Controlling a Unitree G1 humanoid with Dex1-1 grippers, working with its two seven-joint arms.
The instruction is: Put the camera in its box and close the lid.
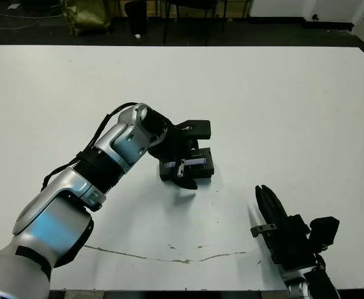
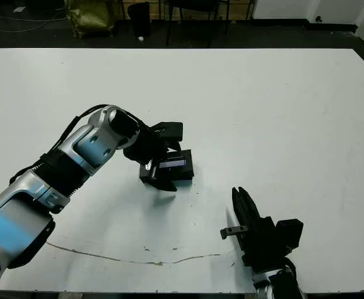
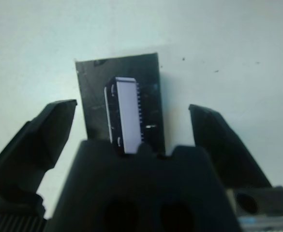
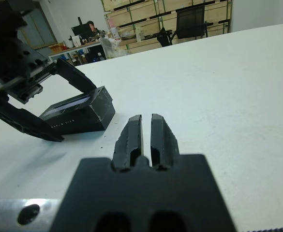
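The box (image 1: 171, 170) lies near the middle of the table, a small black block with its lid (image 3: 95, 84) resting flat on top. The lid's bluish-white window (image 3: 127, 113) faces up. The camera is hidden from view. My left gripper (image 1: 194, 156) is open and straddles the box, one finger (image 3: 39, 140) on each side with a gap to the box walls. My right gripper (image 4: 146, 119) is shut and holds nothing. It rests low at the table's front right, a hand's length from the box (image 4: 78, 118).
A thin dark crack line (image 1: 169, 256) runs along the white table near its front edge. Chairs and a bag (image 1: 85, 14) stand on the floor past the far edge. Shelves and a person at a desk show in the right wrist view's background.
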